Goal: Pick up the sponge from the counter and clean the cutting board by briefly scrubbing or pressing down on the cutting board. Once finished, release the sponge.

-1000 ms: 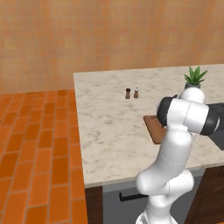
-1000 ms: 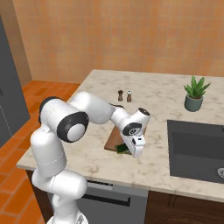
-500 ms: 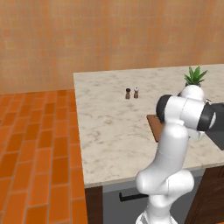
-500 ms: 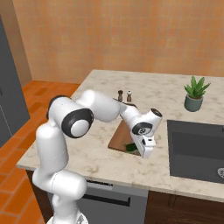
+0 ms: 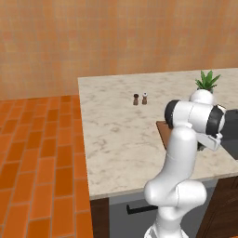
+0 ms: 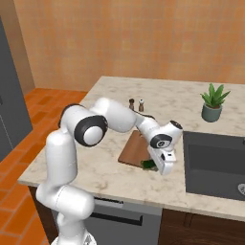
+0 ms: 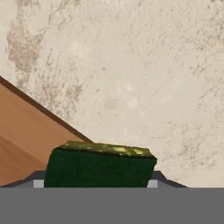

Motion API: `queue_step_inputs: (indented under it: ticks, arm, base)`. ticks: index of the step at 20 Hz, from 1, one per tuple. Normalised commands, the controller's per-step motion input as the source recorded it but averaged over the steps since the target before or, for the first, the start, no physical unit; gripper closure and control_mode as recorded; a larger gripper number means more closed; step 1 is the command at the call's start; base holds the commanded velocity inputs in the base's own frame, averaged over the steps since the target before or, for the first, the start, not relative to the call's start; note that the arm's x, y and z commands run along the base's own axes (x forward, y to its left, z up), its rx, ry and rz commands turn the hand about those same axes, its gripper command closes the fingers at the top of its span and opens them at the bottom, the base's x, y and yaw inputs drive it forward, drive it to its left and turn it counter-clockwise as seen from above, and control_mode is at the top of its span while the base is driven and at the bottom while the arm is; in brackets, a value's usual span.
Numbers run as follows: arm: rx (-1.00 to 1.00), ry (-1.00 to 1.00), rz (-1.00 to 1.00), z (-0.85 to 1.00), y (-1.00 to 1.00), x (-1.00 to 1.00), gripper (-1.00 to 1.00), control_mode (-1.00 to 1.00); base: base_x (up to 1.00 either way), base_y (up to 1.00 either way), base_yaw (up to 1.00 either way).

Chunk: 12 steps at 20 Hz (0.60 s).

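Note:
The sponge [image 7: 99, 168], dark green over yellow, sits between the two fingertips of my gripper [image 7: 96, 182], which is shut on it. From the right base camera the sponge [image 6: 149, 164] shows under the hand [image 6: 162, 160], at the front right corner of the reddish-brown cutting board [image 6: 133, 149]. The board's edge [image 7: 26, 140] runs diagonally at the left of the hand view, with marbled counter [image 7: 140, 78] beyond it. In the left base view the arm hides most of the board [image 5: 162, 129].
Two small shakers [image 6: 136, 104] stand behind the board. A potted plant [image 6: 212, 102] is at the back right, beside the dark sink basin [image 6: 215, 162]. The counter's front edge lies just below the hand. Brick floor [image 5: 37, 153] lies left of the counter.
The hand has moved to the right toward the sink, carrying the sponge along the board's front edge to its right corner. The shakers and plant have stayed put.

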Motion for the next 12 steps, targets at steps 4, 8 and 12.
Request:
queue_step_inputs:
  ticks: [4, 8, 12]
  arm:
    - [-0.21, 0.00, 0.09, -0.30, 0.97, -0.94, 1.00, -1.00]
    - [-0.12, 0.00, 0.06, -0.13, 0.57, -0.33, 1.00, -1.00]
    - [0.04, 0.05, -0.06, 0.82, 0.00, 0.79, 1.00, -1.00]
  base:
    - [0.00, 0.00, 0.00]
    - [0.00, 0.00, 0.00]
    - [0.00, 0.00, 0.00]
